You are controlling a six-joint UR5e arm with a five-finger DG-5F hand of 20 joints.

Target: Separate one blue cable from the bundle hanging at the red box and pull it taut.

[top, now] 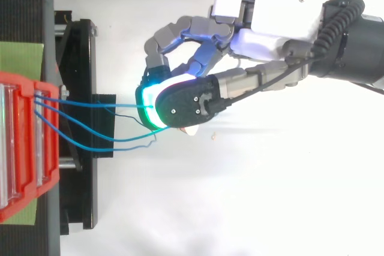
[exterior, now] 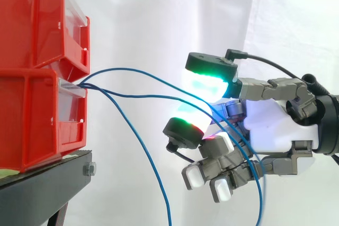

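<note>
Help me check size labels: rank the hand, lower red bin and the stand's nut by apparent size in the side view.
1. hand, largest.
2. lower red bin, somewhat smaller, cut by the frame edge.
3. nut, by far smallest.

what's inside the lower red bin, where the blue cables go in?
Three blue cables enter the lower red bin over its clear front panel. The bin's red walls hide where the cables end inside.
</note>
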